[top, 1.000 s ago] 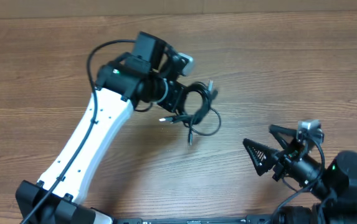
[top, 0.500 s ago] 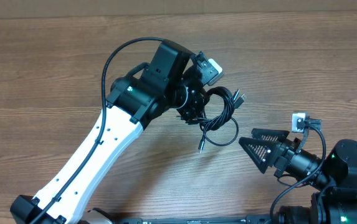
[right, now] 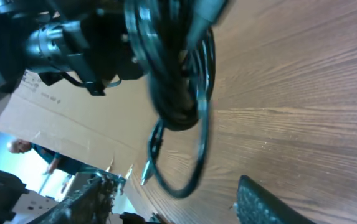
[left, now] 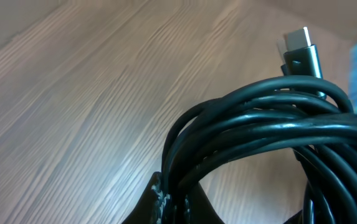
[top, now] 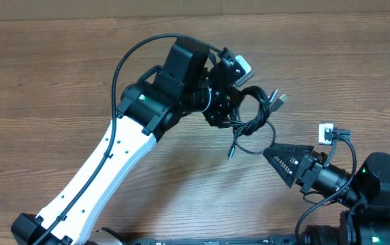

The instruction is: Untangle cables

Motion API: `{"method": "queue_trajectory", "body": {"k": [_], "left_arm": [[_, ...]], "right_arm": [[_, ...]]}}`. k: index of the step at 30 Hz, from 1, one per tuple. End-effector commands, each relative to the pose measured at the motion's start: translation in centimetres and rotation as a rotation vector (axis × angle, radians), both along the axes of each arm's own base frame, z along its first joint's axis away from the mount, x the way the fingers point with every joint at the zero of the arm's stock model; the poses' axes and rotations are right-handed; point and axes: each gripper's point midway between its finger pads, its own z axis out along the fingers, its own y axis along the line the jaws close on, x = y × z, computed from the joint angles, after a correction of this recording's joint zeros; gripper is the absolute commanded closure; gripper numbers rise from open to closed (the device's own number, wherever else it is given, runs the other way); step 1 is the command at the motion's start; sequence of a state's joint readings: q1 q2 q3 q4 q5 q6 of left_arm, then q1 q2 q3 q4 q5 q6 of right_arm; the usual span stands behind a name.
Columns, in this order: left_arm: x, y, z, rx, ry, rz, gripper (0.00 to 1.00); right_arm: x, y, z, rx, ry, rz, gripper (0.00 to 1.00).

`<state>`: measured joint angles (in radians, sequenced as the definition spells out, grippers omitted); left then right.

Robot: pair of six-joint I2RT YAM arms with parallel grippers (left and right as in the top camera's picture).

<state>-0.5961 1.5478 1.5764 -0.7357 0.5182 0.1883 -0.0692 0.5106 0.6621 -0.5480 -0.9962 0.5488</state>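
Up off the wood: cables (top: 252, 116), several thin black loops bunched into one coil, hanging beside the left gripper (top: 223, 107) near the middle of the table (top: 331, 54). Pinched at one side of the bundle, with that gripper's fingers clamped tight on the cords, so most of the coil droops free rather than lying flat. Probably held this way to let gravity open the loops and to present them to the other arm. Two silver-tipped plugs (top: 278, 99) sticking up and out at the coil's far right; a loose end (top: 231, 151) dangling below. From the left wrist view, cords overlapping closely, no clear gap to work into. Right gripper (top: 284, 159) aimed straight at the lowest loop, just beside it, not touching as far as can be told. Fingers (right: 271, 202) partway apart, nothing between them. Likely lined up to catch the hanging loop or loose end and draw it away from the held bunch. Risk: cinching the whole coil tighter instead of freeing one cord.
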Motion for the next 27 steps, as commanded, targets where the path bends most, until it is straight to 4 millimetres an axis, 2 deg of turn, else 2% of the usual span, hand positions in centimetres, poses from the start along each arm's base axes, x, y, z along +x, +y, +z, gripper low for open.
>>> {"method": "queue_trajectory", "body": {"k": [1,2,5,9,13,18,26,27], "left_arm": [[-2.2,-1.0,2.4,-0.100,-0.001,-0.121,0.96],[-2.3,-1.0,2.4,-0.099,0.000,-0.121,0.96],[-2.5,-0.8,2.0,-0.087,0.014,-0.121,0.96],[-3.0,-0.5,1.3,-0.064,0.049,-0.123,0.96],[-3.4,-0.2,0.8,-0.043,0.066,-0.132,0.96],[-4.4,-0.6,1.1,-0.072,0.076,-0.189,0.96],[-5.5,-1.7,1.3,-0.075,0.064,-0.235,0.96],[-5.6,-1.8,1.3,-0.074,0.056,-0.244,0.96]], "right_arm": [[-0.3,0.3,1.3,0.002,-0.039,0.019,0.49],[-0.3,0.3,1.3,0.001,-0.042,0.019,0.57],[-0.2,0.2,1.4,-0.001,-0.048,0.015,0.67],[0.1,0.0,1.3,-0.008,-0.048,-0.009,0.67],[0.4,-0.2,1.2,-0.014,-0.049,-0.028,0.62],[0.4,-0.2,1.2,-0.014,-0.049,-0.027,0.57],[0.3,-0.2,1.3,-0.012,-0.052,-0.022,0.59],[0.3,-0.1,1.3,-0.011,-0.051,-0.020,0.61]]}}
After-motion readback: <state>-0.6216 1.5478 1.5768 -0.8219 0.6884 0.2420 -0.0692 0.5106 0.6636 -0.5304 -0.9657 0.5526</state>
